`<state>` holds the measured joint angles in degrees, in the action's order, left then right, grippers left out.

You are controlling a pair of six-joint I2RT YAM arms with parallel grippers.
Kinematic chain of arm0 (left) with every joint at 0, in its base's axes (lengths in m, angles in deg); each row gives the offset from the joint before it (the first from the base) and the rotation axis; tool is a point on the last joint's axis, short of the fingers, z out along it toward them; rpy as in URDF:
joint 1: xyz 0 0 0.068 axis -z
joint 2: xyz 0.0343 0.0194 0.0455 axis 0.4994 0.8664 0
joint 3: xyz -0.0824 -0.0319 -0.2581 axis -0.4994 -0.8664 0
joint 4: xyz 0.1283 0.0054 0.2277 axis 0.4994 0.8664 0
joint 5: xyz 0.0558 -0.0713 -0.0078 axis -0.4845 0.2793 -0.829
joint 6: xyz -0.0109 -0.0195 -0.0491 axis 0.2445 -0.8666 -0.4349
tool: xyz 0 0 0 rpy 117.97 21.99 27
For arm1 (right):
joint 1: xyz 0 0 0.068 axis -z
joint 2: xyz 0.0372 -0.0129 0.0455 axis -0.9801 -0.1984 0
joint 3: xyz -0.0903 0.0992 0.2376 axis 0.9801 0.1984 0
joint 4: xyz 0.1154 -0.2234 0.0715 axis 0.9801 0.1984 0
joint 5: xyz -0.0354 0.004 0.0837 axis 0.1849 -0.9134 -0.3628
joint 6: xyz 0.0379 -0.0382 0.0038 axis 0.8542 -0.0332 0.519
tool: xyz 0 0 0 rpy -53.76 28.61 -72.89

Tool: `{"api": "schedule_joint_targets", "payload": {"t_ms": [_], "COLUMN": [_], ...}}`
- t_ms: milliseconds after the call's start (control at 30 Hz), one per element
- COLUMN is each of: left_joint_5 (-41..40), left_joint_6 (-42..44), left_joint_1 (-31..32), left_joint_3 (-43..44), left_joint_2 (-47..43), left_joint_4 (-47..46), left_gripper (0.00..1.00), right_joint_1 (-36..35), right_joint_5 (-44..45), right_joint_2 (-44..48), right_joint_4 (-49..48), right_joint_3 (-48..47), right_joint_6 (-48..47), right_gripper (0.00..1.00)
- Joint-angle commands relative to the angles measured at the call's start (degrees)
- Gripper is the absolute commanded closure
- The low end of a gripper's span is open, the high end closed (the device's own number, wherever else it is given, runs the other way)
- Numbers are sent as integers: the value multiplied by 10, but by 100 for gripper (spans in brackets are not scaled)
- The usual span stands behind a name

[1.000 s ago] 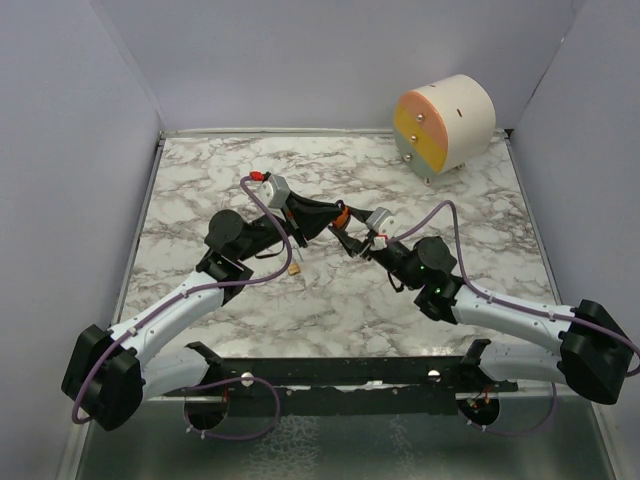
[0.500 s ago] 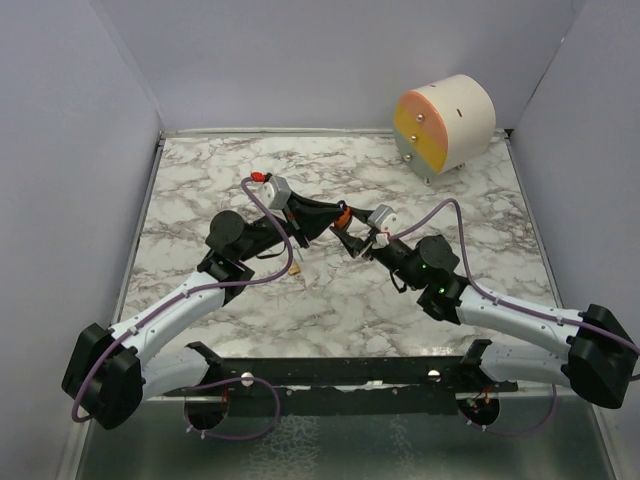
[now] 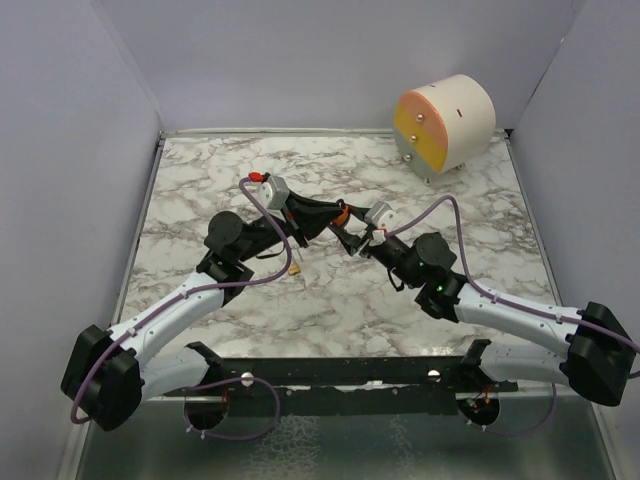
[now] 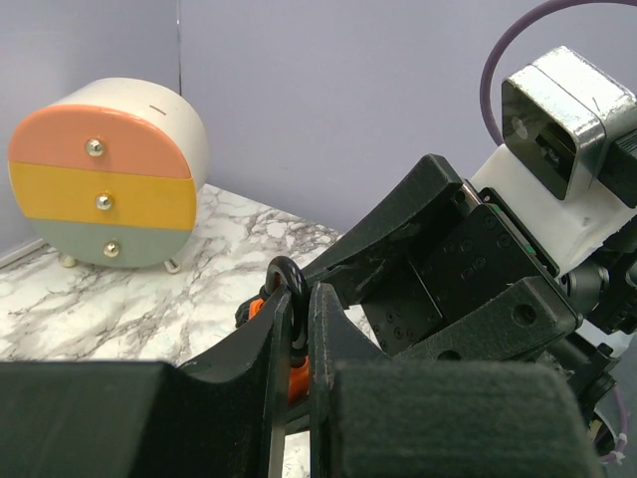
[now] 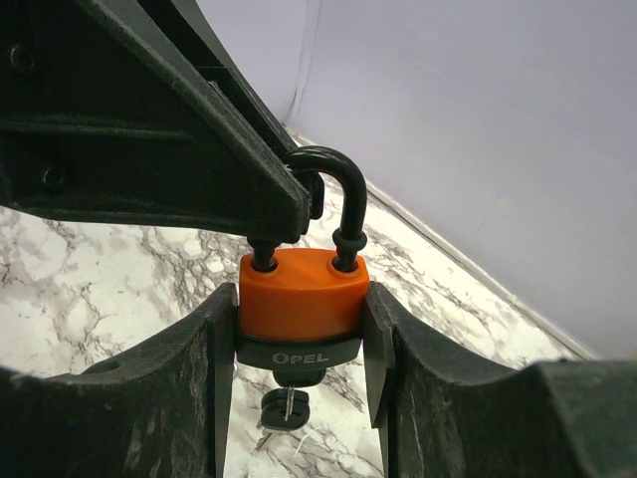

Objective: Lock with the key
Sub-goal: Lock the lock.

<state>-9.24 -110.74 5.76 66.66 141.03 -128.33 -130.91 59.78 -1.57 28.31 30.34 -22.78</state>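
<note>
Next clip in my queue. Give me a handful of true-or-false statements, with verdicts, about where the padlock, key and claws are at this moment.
1. The right claw grips the orange padlock by the sides of its body. True.
2. The left claw is wide open and clear of the padlock. False: the left claw is shut on the black shackle.
3. The padlock lies flat on the table. False: both claws hold it upright above the marble table.
4. A key sticks out of the padlock's underside. True.
5. The drawer unit stands at the near left corner. False: the drawer unit stands at the far right corner.
</note>
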Motion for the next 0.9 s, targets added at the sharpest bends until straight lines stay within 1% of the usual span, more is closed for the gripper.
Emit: {"api": "schedule_joint_targets", "payload": {"t_ms": [0, 400, 867], "left_joint_5": [49, 64, 25], "left_joint_6": [-11, -23, 15], "left_joint_1": [15, 16, 15], "left_joint_3": [-12, -22, -44], "left_joint_2": [-5, 0, 6], "left_joint_4": [45, 46, 92], "left_gripper": [100, 100, 100], "right_joint_1": [-4, -4, -4], "right_joint_5": [24, 48, 34], "right_joint_2": [4, 10, 48], "right_joint_4": [-96, -109, -97], "right_joint_3": [-44, -53, -92], "right_joint_6": [-1, -2, 10], "right_gripper": [99, 99, 99]}}
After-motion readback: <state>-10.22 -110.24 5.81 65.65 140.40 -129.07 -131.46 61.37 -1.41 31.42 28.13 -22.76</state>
